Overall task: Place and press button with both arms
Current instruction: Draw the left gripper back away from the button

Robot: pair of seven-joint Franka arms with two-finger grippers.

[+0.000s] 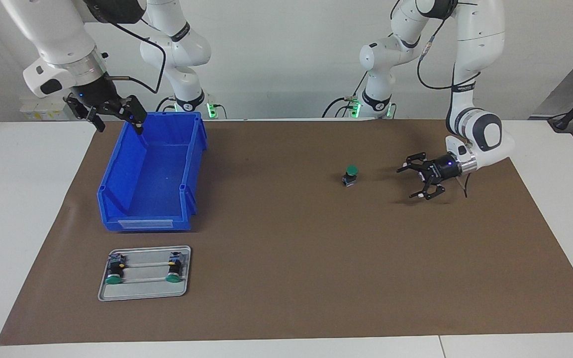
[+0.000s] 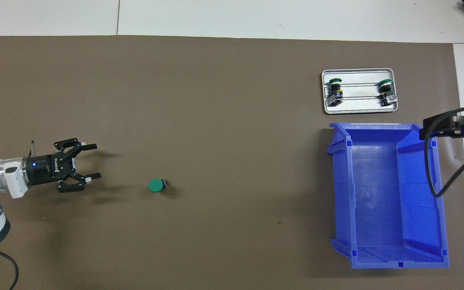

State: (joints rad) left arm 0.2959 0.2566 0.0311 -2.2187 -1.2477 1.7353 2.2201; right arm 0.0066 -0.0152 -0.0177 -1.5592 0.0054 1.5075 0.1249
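A green-capped button [image 1: 350, 175] stands upright on the brown mat, also in the overhead view [image 2: 156, 185]. My left gripper [image 1: 413, 182] is open, held low and level beside it toward the left arm's end, a gap apart; it shows in the overhead view [image 2: 93, 160] too. Two more buttons [image 1: 114, 271] [image 1: 174, 268] lie on their sides on a grey metal tray [image 1: 142, 293]. My right gripper [image 1: 120, 123] is open and empty, raised over the blue bin's end nearest the tray.
An empty blue bin [image 1: 151, 174] stands toward the right arm's end of the mat, nearer the robots than the tray. The brown mat [image 1: 291, 278] covers most of the white table.
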